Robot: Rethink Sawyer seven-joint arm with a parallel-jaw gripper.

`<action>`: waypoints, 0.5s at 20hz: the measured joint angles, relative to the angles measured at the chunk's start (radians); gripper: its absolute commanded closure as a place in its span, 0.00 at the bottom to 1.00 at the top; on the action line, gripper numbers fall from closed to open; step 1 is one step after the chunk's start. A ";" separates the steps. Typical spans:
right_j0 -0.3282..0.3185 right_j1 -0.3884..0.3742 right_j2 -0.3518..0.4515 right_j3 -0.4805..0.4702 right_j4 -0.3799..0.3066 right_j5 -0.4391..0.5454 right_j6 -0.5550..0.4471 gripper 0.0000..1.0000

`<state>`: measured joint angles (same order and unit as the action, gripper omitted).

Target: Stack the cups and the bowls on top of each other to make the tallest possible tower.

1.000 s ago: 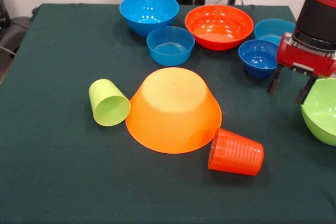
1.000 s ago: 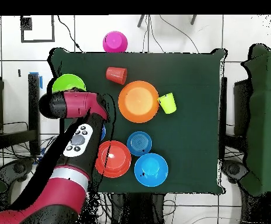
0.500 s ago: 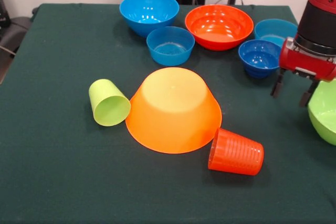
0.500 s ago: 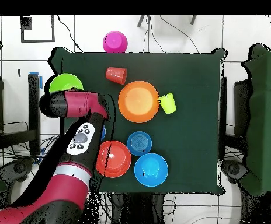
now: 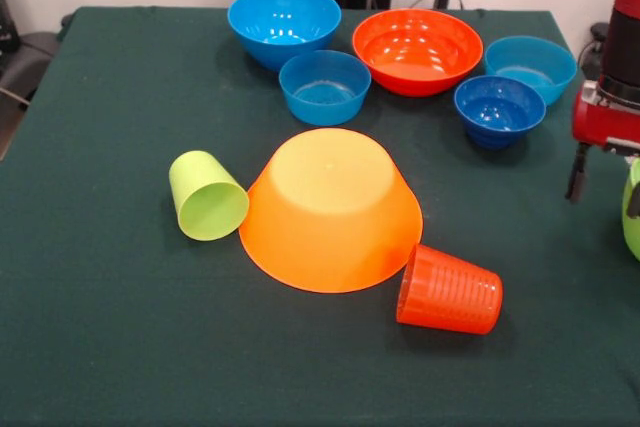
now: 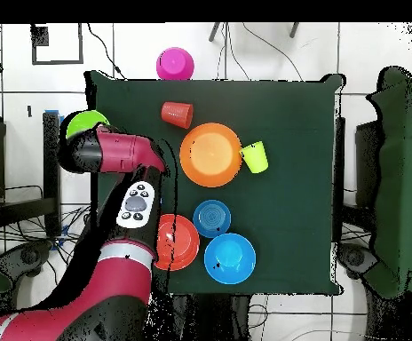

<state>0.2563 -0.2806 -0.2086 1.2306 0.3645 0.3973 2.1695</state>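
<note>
Fingers (image 5: 578, 173) — one cut off at frame edge, grip unclear — beside lime-green bowl (image 5: 631, 209).

We have a front view, close and angled down across the green table (image 5: 100, 327); the overhead looks straight down from higher, turned half round. Both share the inverted light-orange bowl (image 5: 330, 209) (image 6: 210, 154).

Sitting on green table (image 5: 120, 347): upturned orange bowl (image 5: 330, 207), green cup (image 5: 207, 196) and orange cup (image 5: 450, 290) lying sideways against it, red bowl (image 5: 417, 50), four blue bowls (image 5: 324, 86) lining far side.
</note>
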 measured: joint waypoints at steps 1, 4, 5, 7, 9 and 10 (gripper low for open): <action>-0.002 -0.005 0.007 0.001 0.000 -0.006 0.000 0.00; -0.003 -0.016 0.021 0.001 0.000 -0.009 0.000 0.00; -0.003 -0.019 0.025 0.001 0.000 -0.009 0.000 0.00; -0.003 -0.022 0.031 0.001 0.000 -0.009 0.000 0.00; -0.003 -0.028 0.037 0.001 0.000 -0.009 0.000 0.00; -0.003 -0.029 0.038 0.001 0.000 -0.009 0.000 0.00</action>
<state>0.2536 -0.3099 -0.1708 1.2315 0.3645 0.3888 2.1695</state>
